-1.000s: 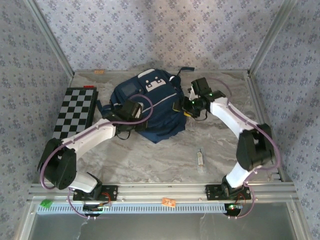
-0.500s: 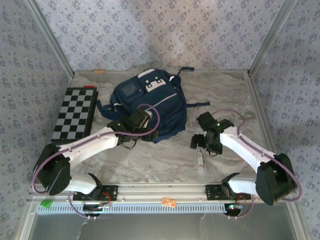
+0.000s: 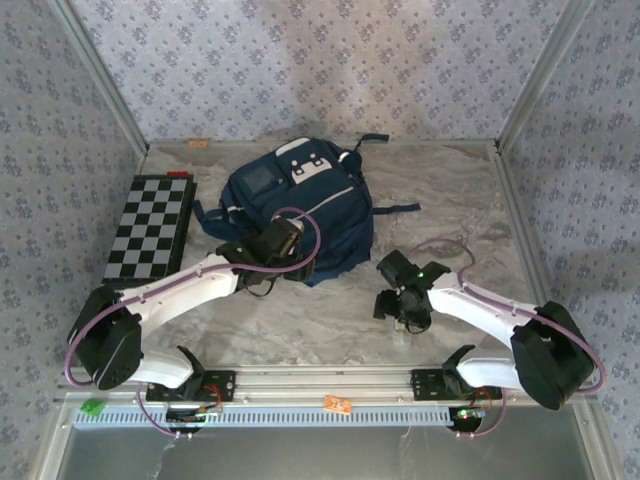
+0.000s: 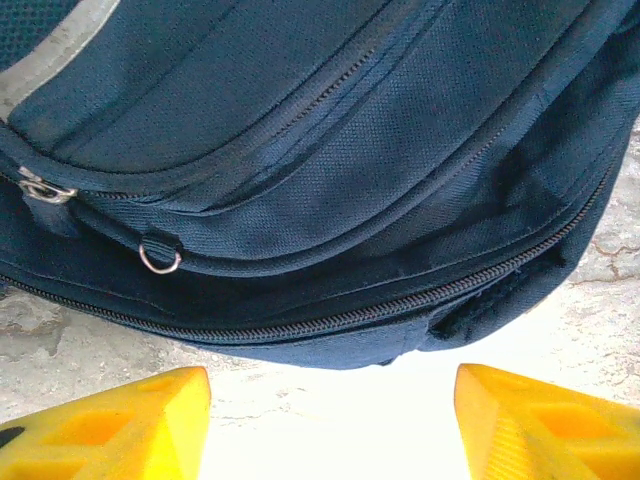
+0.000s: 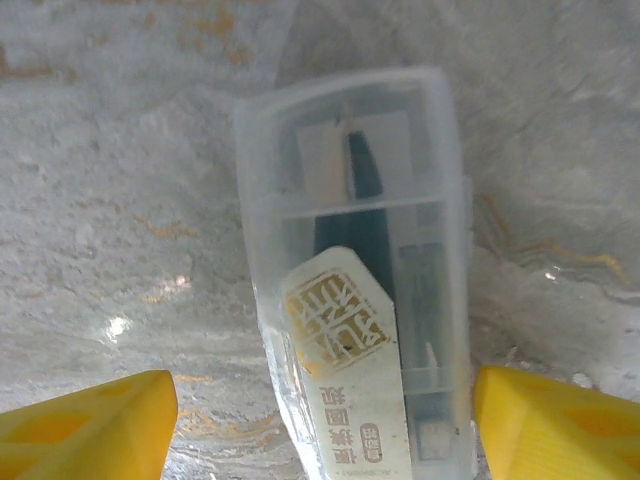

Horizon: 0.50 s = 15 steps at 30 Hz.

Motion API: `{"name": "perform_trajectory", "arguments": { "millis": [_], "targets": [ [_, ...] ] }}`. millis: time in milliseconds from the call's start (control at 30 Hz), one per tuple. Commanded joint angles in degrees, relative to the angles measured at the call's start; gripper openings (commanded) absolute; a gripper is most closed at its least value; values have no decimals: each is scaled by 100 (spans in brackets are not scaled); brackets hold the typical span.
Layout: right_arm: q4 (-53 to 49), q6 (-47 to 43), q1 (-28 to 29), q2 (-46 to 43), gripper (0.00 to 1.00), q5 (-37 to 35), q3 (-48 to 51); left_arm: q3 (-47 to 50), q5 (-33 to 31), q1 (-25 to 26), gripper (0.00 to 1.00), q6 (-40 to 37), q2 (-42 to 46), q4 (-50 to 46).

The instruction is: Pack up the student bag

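The student bag (image 3: 300, 200), a large navy backpack with white patches, lies at the back centre of the table. Its closed zipper and lower edge (image 4: 330, 250) show close up in the left wrist view. My left gripper (image 3: 283, 252) sits at the bag's near edge, open (image 4: 330, 425), with bare table between its yellow fingers. A clear plastic case (image 5: 360, 320) with a printed label and dark tools inside lies flat on the table (image 3: 402, 322). My right gripper (image 3: 400, 305) hovers over it, open (image 5: 325, 425), one finger on each side of the case.
A folded black-and-white chessboard (image 3: 150, 225) lies at the left. A bag strap (image 3: 400, 208) trails out to the right. Metal frame posts and patterned walls close in the sides and back. The marble tabletop (image 3: 480, 200) at the back right is bare.
My right arm swung from the bag's right side down to the clear case near the front. My left gripper opened and drew back slightly at the bag's near edge.
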<state>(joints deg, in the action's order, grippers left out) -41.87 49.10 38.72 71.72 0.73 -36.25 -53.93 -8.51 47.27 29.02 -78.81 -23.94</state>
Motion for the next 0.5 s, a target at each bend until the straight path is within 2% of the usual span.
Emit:
{"name": "perform_trajectory", "arguments": {
  "millis": [0, 233, 333, 400, 467],
  "targets": [
    [-137, 346, 198, 175, 74, -212, 147, -166, -213, 37, 64, -44, 36, -108],
    [39, 444, 456, 329, 55, -286, 177, -195, -326, 31, 63, -126, 93, -62],
    [-19, 409, 437, 294, 46, -304, 149, -235, -629, 30, 64, -273, 87, -64],
    [3, 332, 411, 221, 40, -286, 120, -333, -812, 37, 64, -506, 67, -71],
    [-107, 263, 404, 107, 39, -321, 46, -452, -947, 13, 64, -837, 21, -7]
  ]
}}
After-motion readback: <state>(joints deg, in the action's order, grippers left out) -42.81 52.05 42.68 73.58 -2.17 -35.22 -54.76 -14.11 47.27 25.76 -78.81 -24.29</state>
